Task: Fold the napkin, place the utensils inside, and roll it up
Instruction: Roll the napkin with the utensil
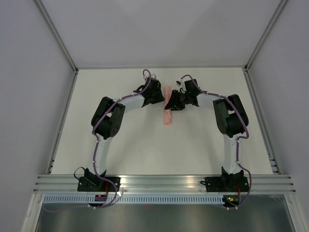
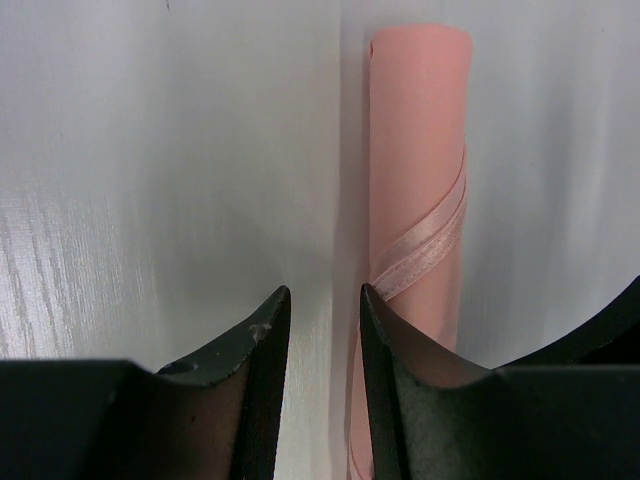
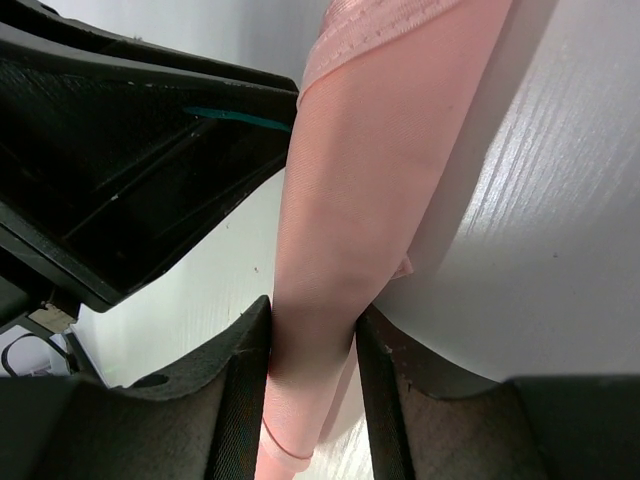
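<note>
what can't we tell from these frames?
- No utensils show in any view; the rolled napkin would hide any inside.
- Right wrist: the right gripper straddles the roll; squeezing or only touching is unclear.
- Left wrist: the left gripper covers the roll's near end.
- Top view: both grippers are too small to read.

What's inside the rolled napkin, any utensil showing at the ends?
Only pink cloth shows: the napkin is a tight roll, hem spiralling round. No utensil pokes from the visible end; anything inside is covered.
</note>
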Available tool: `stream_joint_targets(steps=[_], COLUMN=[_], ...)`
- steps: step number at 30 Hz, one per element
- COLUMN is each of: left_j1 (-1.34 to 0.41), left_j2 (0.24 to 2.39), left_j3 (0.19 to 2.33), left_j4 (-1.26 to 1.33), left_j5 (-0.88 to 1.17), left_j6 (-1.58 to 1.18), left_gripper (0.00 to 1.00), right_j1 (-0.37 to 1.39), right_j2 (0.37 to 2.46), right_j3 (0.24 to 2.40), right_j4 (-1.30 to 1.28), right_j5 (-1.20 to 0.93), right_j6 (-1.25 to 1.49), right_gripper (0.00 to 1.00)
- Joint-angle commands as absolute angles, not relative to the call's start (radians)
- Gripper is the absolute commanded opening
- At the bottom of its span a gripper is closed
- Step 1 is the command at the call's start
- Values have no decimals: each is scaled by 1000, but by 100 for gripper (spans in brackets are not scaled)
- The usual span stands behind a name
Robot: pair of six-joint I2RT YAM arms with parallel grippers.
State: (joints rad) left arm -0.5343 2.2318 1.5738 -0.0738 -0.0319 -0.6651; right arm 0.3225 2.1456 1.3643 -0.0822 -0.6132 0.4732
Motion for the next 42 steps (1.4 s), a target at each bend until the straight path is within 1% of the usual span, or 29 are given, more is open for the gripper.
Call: stream_joint_targets(steps=[1, 9, 14, 17, 24, 29, 32, 36, 42], left_j1=[-538, -538, -540, -540, -540, -540, -537, -537, -525], left_j2=[2261, 2267, 2270, 2273, 2272, 2252, 2234, 2215, 2181], left_j3=[1600, 1605, 1605, 1606, 1606, 1597, 1594, 1594, 1583], left_j4=[-110, -114, -112, -112, -107, -94, -84, -74, -71], left_j5=[-25, -18, -17, -12, -6, -5, -6, -5, -5], left_j6=[-647, -649, -650, -652, -649, -644, -634, -627, -618], left_gripper=[39, 39, 39, 39, 40, 44, 47, 48, 49], right_j1=[334, 322, 316, 314, 302, 296, 296, 293, 293], right_j2=[2137, 2134, 2126, 2123, 2115, 2095, 2080, 2066, 2046], right_j3=[1381, 1427, 1437, 1456, 1466, 1476, 1480, 1482, 1494], right_j4=[-199, -252, -281, -302, -334, -350, -360, -373, -380], right_j5=[-595, -594, -586, -578, -557, -563, -566, -572, -595], right_j6=[460, 442, 422, 407, 387, 357, 336, 314, 284], right_gripper=[46, 48, 55, 57, 57, 57, 59, 62, 63])
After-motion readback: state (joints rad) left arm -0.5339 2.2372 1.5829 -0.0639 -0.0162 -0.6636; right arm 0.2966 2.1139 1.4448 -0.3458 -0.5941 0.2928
